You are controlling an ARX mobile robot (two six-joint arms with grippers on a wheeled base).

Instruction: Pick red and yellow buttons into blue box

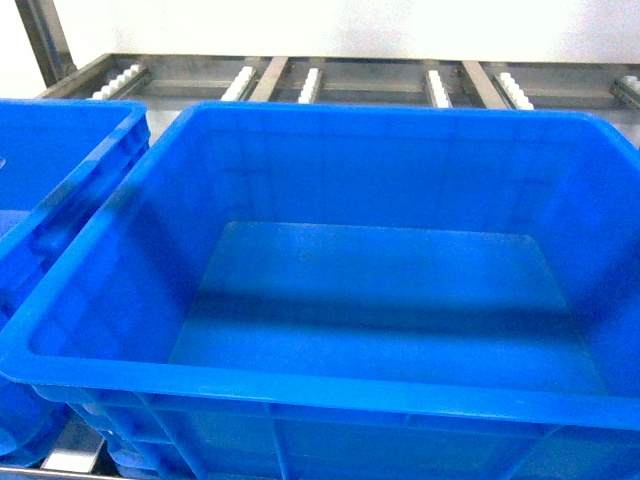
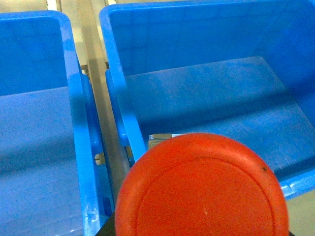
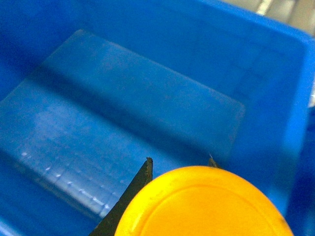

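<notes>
The blue box (image 1: 300, 385) fills the head view, deep and with nothing on its floor; neither gripper shows there. In the left wrist view the red button (image 2: 202, 187) has its domed cap right under the camera, over the box's (image 2: 197, 39) near-left rim. My left gripper is shut on it, hidden by the cap except for a dark corner of one of its fingers (image 2: 109, 227). In the right wrist view the yellow button (image 3: 202, 206) hangs above the box floor (image 3: 123, 108), with my right gripper (image 3: 180, 164) shut on it and both dark fingertips (image 3: 142, 179) flanking the cap.
A second blue crate (image 1: 60, 180) stands tight against the box's left side, with a narrow metal gap (image 2: 98, 98) between them. Behind both runs a roller conveyor frame (image 1: 310, 80) against a white wall.
</notes>
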